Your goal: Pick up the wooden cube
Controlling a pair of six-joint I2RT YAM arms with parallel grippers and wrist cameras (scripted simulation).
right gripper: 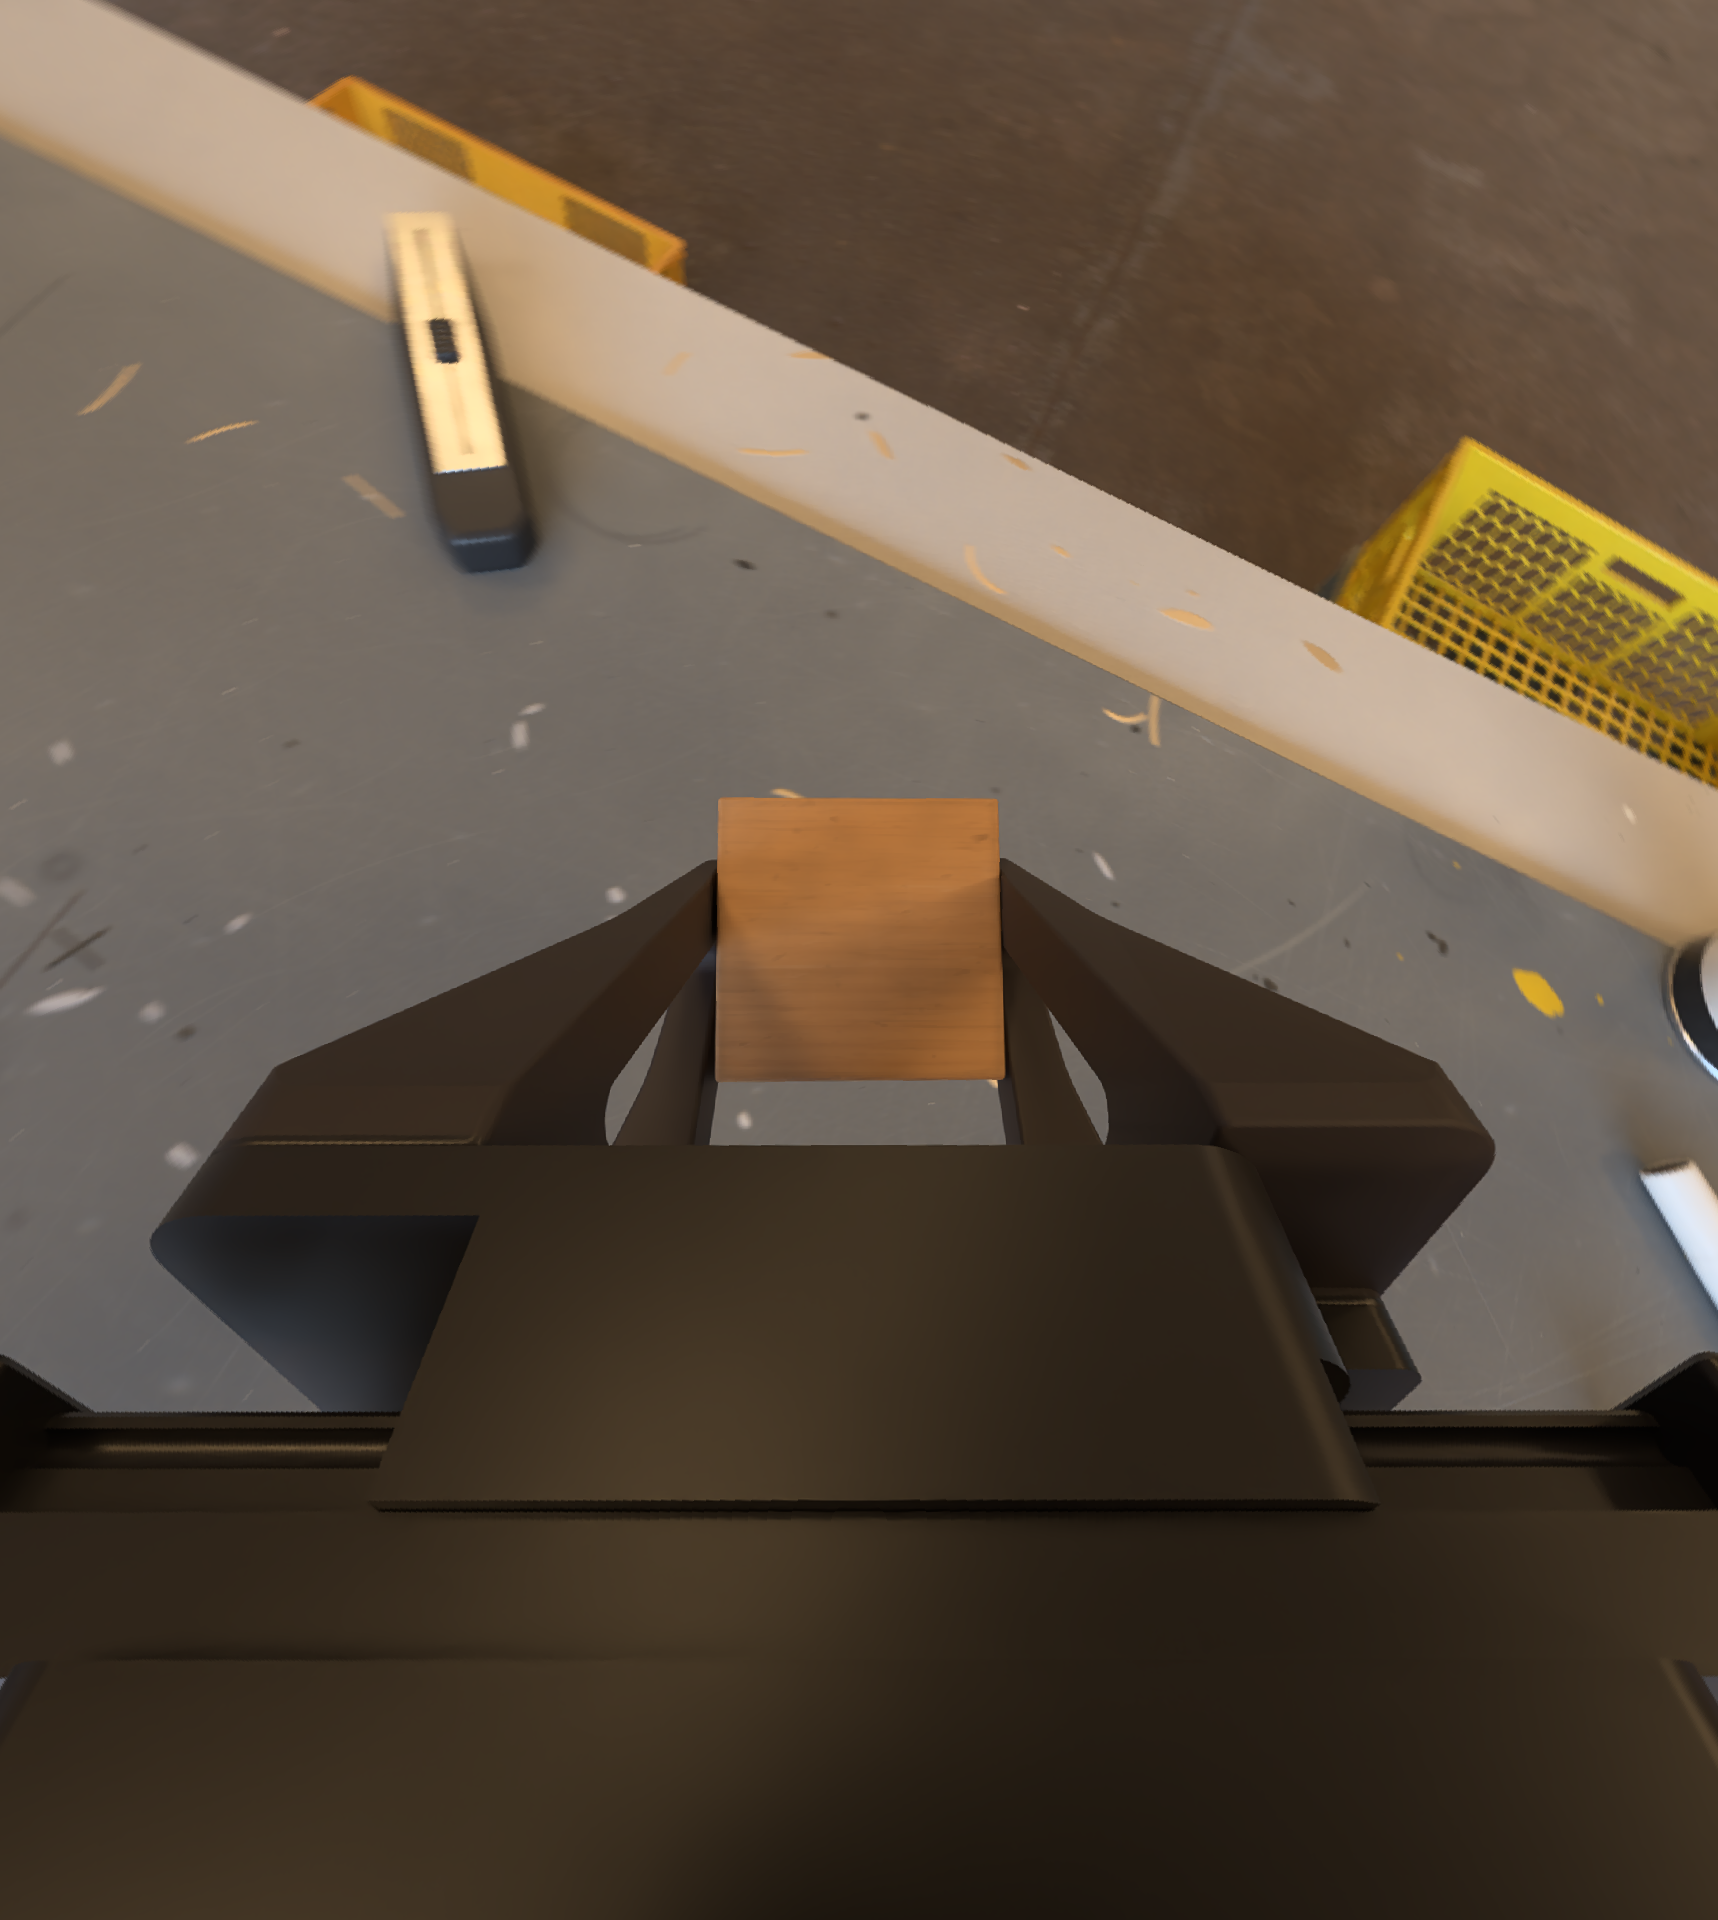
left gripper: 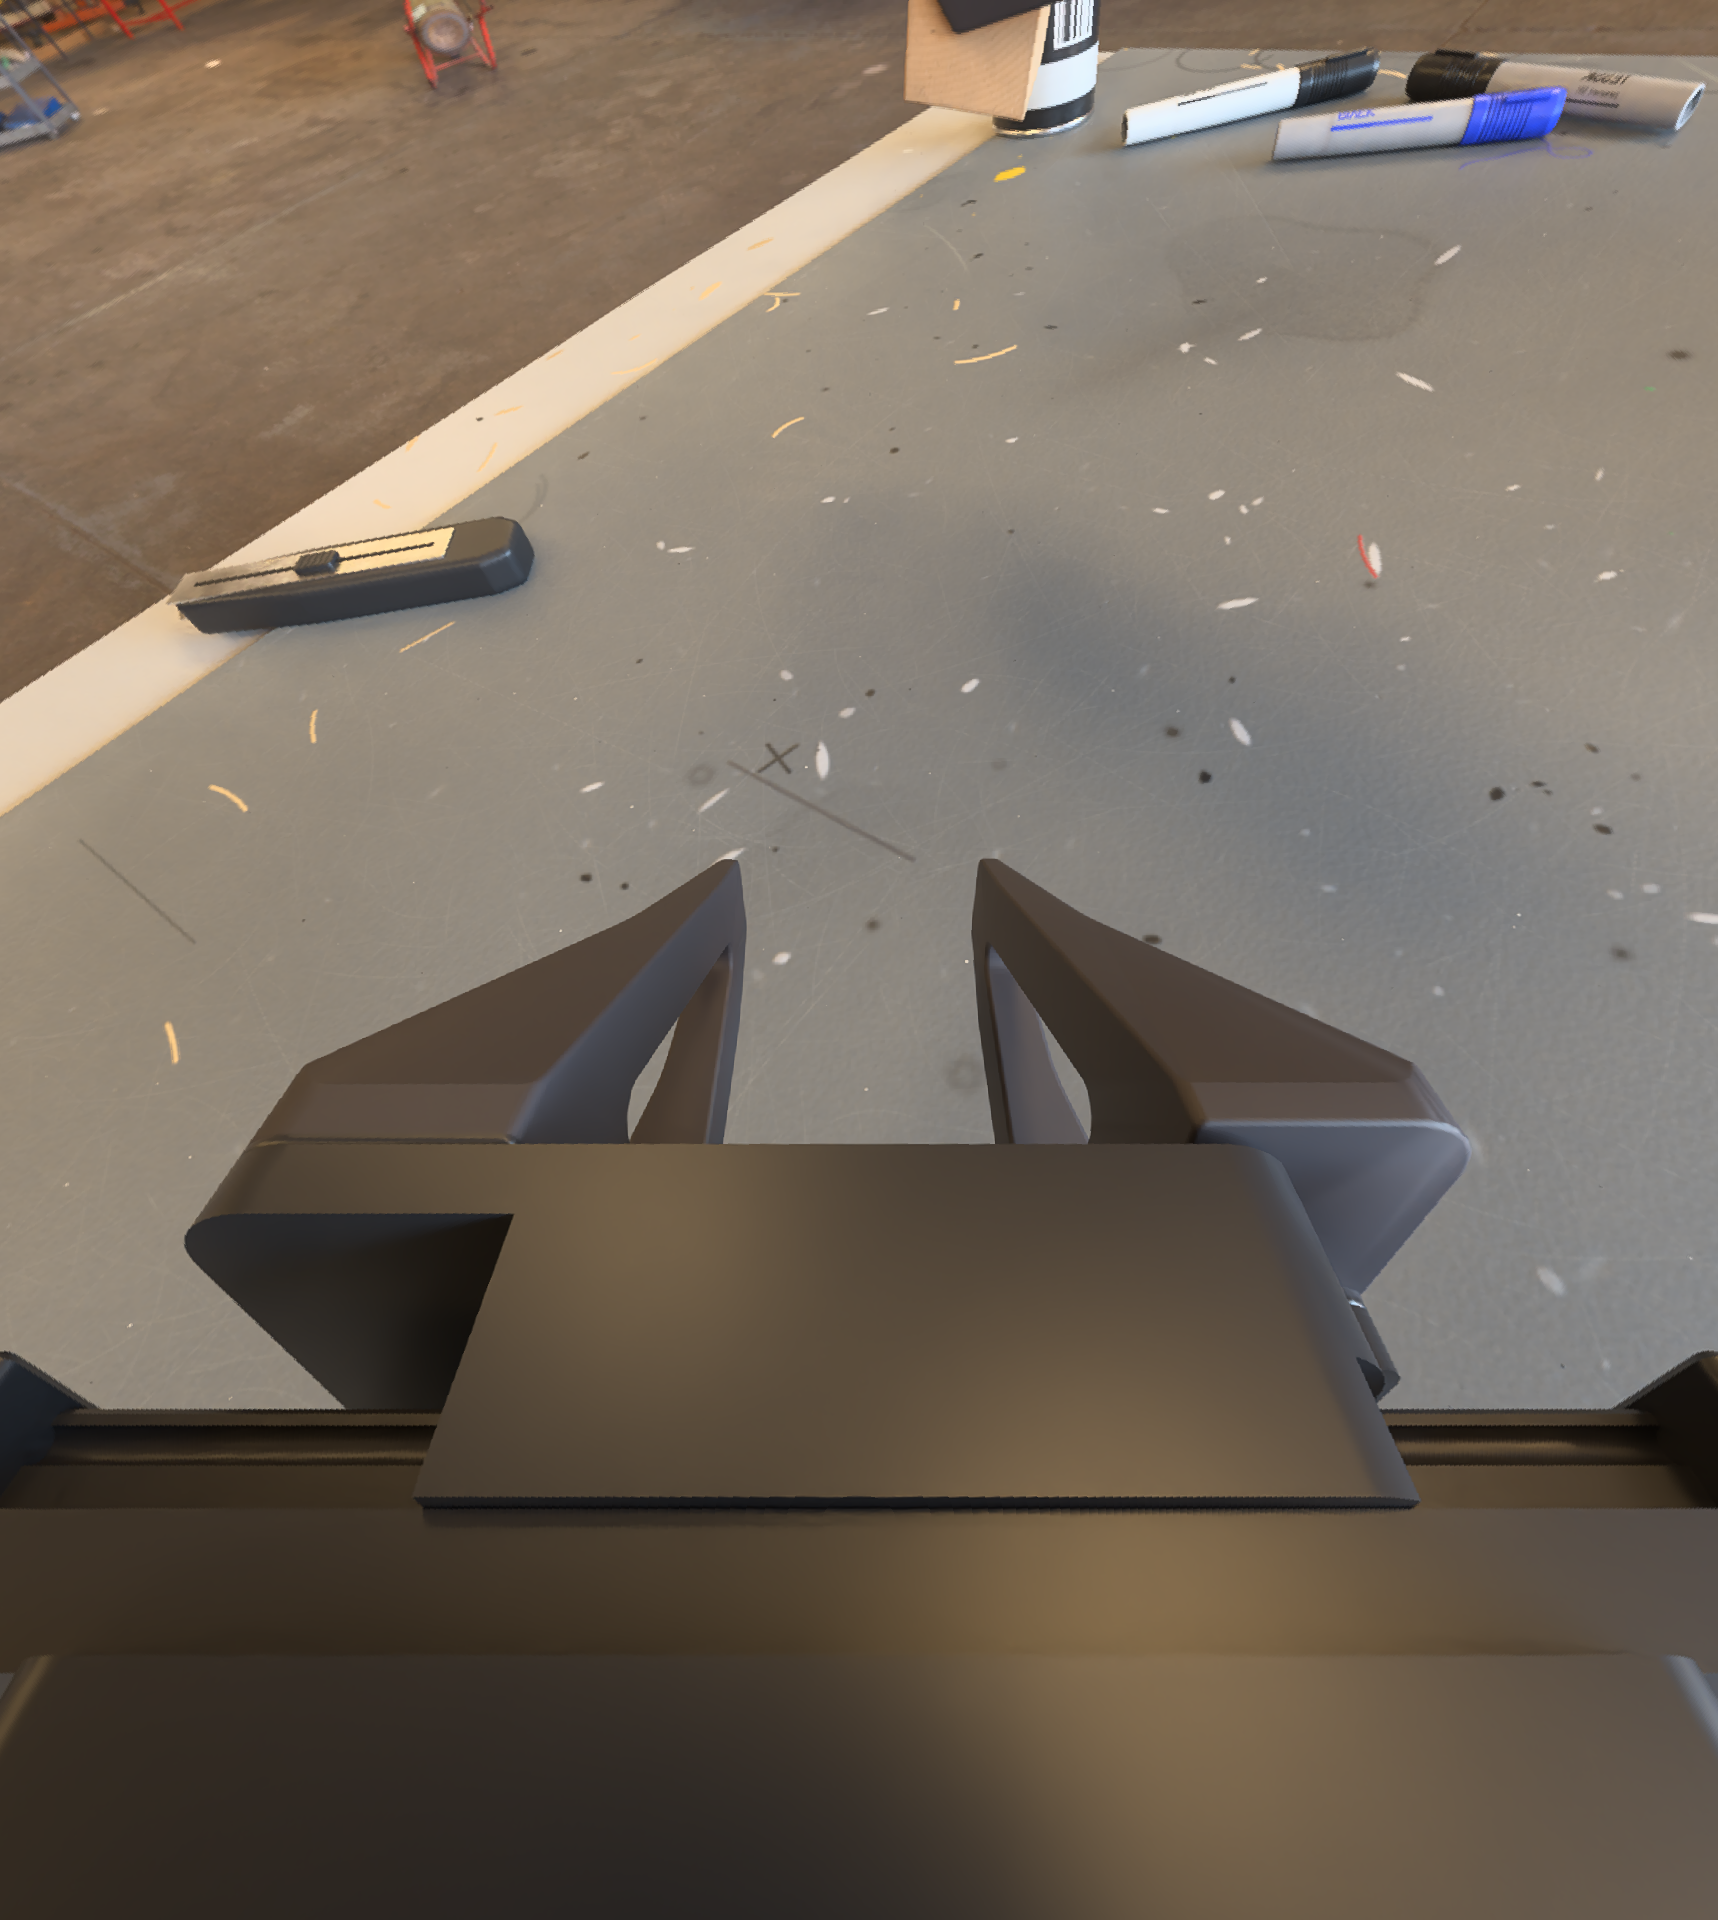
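Between the two fingers of the right tool sits the wooden cube, clamped from both sides: each finger presses flat against an opposite face, and the block's far part juts past the fingertips. Grey surface shows under the cube's near edge, and in the left wrist view the same cube hangs clear above the worktop near its far edge, in front of a black-and-white can, so I judge it already lifted. The relation that counts now is vertical: the block lies straight along the tool's line, centred between the fingers, with the worktop below it, so any further move is simply upward with the grip unchanged. A cube has no long axis to mind; only the squareness of the clamped faces matters, and they look parallel to the fingers.

The left tool is released, its fingers apart with nothing between them, hovering over the middle of the worktop, well apart from the cube. The right arm has the job.

Near the pale edge strip lies a black box cutter; three markers rest toward the far corner. Yellow crates stand on the floor beyond the edge.
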